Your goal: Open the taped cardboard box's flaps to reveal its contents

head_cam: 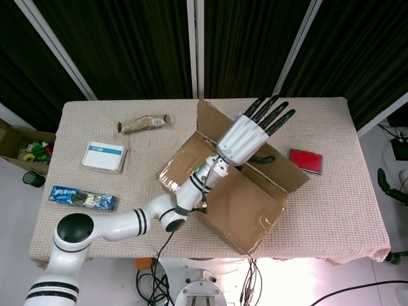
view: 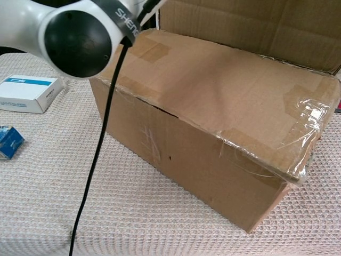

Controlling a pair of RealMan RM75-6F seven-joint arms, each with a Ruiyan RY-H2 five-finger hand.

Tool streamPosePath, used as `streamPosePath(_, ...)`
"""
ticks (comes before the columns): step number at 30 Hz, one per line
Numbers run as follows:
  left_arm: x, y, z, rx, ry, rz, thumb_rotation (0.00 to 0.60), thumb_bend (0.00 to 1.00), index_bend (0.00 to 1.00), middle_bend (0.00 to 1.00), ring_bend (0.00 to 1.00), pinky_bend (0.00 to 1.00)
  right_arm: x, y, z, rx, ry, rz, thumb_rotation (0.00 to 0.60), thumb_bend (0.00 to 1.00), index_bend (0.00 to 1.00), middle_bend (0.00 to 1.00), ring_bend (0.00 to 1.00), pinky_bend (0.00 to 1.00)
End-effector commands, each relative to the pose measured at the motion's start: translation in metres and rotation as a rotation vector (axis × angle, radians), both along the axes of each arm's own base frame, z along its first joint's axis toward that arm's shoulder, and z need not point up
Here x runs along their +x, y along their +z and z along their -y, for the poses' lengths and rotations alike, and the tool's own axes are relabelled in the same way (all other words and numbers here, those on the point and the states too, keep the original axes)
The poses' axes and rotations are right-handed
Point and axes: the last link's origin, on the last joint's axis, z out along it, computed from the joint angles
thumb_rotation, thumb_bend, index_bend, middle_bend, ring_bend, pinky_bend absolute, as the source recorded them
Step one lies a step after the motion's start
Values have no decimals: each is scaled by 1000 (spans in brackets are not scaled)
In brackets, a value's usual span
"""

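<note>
From the head view I see my left robot hand [head_cam: 250, 133] raised over the far side of the cardboard box [head_cam: 233, 197], its fingers [head_cam: 273, 113] stretched out straight and apart, holding nothing. The box sits in the middle of the tabletop [head_cam: 331, 197], turned at an angle. Its far flap [head_cam: 210, 122] stands raised beneath the hand, while the near flap [head_cam: 223, 191] lies flat and shut under clear tape. I cannot tell what is inside. Around it lie a red case [head_cam: 305, 160] to the right, a white and blue box [head_cam: 105, 156] and a blue snack packet [head_cam: 83, 199] to the left, and a brown wrapper [head_cam: 144, 122] at far left. My right robot hand shows at the far right edge, beside the table.

From the chest view the box [view: 213, 133] fills the near middle, its closed flap [view: 224, 90] taped down and the raised flap [view: 250, 26] behind it. The left arm [view: 80, 32] crosses the upper left. The white and blue box [view: 26, 93] rests on the left
</note>
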Motion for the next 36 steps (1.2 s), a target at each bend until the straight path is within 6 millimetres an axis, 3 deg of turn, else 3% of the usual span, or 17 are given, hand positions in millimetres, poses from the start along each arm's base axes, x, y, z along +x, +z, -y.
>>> streamPosePath(1, 25, -24, -5, 6, 26, 15, 324, 86, 8, 94, 36, 165, 0, 0, -1, 0, -2, 3, 600, 327, 0, 0, 0, 0)
streamPosePath(4, 27, -42, -9, 3, 60, -30, 328, 86, 8, 94, 36, 165, -1, 1, -1, 3, -4, 6, 600, 329, 0, 0, 0, 0)
streamPosePath(8, 28, -50, -11, 15, 63, -45, 328, 86, 8, 94, 37, 166, 0, 2, -1, 1, 1, 8, 600, 331, 0, 0, 0, 0)
streamPosePath(13, 20, -34, -17, 56, 37, -24, 332, 88, 8, 94, 37, 166, -4, 5, -1, 1, -10, 7, 600, 332, 0, 0, 0, 0)
streamPosePath(17, 5, -16, -16, -28, 63, 12, 331, 164, 9, 105, 37, 166, -6, 3, 1, 11, -17, 7, 600, 332, 0, 0, 0, 0)
streamPosePath(19, -6, -3, -11, -108, 75, 26, 289, 188, 14, 129, 37, 166, -5, 0, 2, 17, -12, 6, 600, 332, 0, 0, 0, 0)
streamPosePath(22, -28, 11, -1, -243, 100, 12, 57, 182, 28, 209, 47, 167, -2, -4, 3, 24, 2, 2, 600, 331, 0, 0, 0, 0)
streamPosePath(24, -45, 17, 3, -329, 127, 0, 1, 154, 44, 256, 54, 167, 1, -6, 4, 28, 7, -3, 600, 330, 0, 0, 0, 0)
streamPosePath(28, -72, 19, 4, -441, 184, -13, 0, 21, 116, 348, 70, 167, 6, -11, 5, 39, 5, -7, 600, 327, 0, 0, 0, 0)
streamPosePath(36, -103, -2, 4, -512, 213, -106, 0, 0, 122, 360, 69, 166, 11, -18, 5, 55, 13, -17, 600, 326, 0, 0, 0, 0)
